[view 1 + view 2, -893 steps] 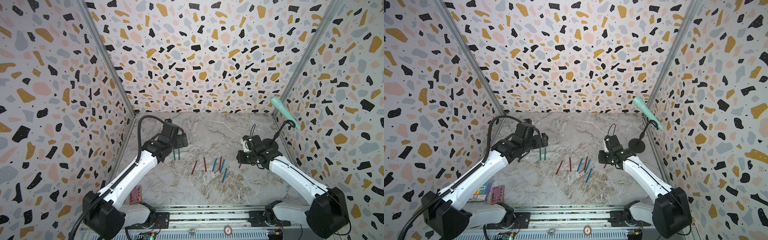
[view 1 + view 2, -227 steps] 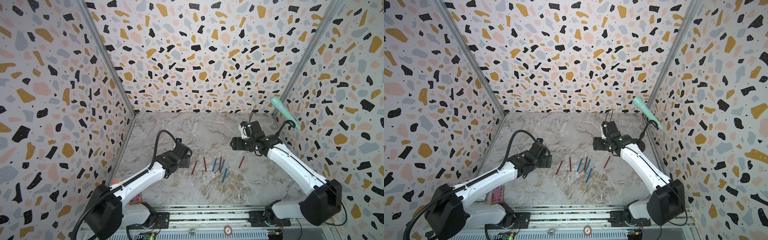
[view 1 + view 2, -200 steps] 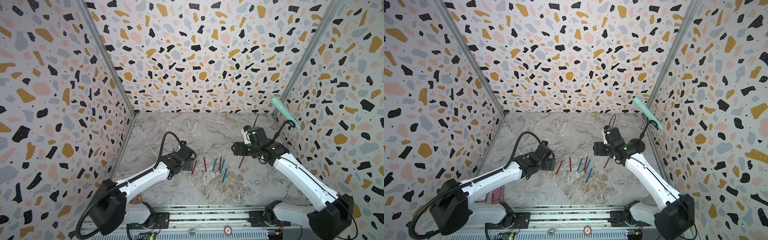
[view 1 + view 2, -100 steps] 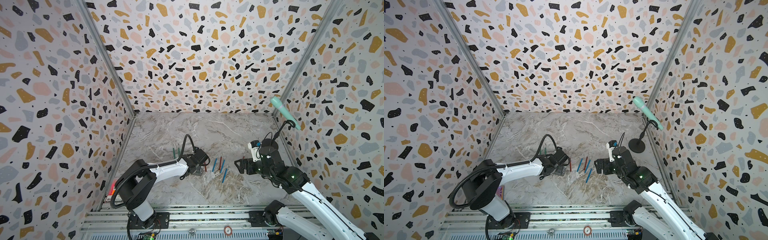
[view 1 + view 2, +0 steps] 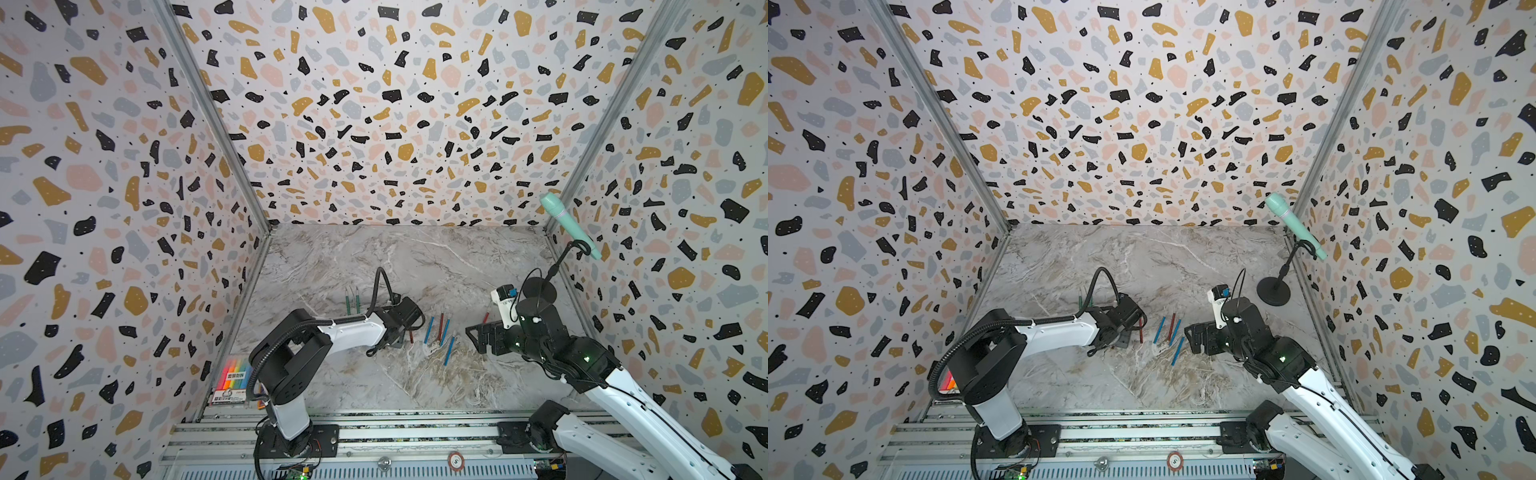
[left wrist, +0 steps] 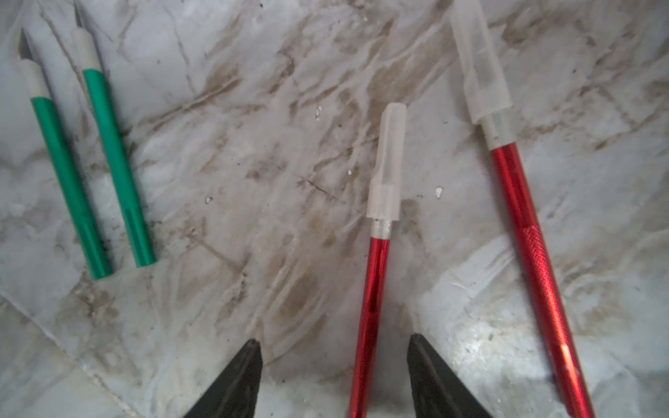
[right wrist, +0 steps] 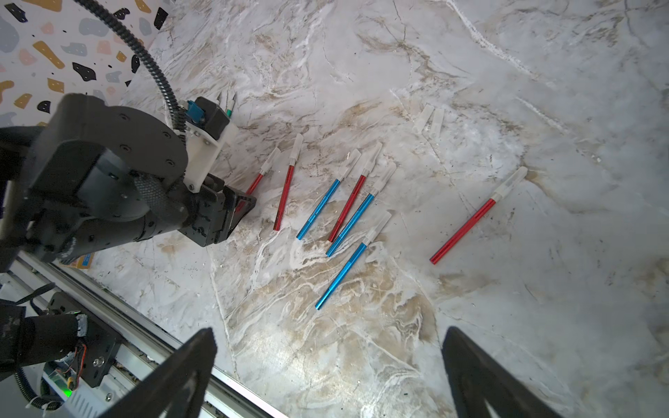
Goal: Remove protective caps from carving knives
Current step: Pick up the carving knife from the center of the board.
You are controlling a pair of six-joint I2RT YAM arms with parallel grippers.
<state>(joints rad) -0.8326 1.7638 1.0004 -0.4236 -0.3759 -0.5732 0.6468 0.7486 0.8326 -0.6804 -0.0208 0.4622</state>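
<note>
Left gripper (image 6: 333,342), half open and empty, straddles the capped red knife (image 6: 376,282) off-centre, so closing could nudge it askew; right gripper (image 7: 329,331) gapes empty.

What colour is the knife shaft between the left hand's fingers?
Red: the knife shows best in the left wrist view.

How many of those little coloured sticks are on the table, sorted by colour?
Red knives: 4
Blue knives: 3
Green knives: 2
Total: 9
</note>
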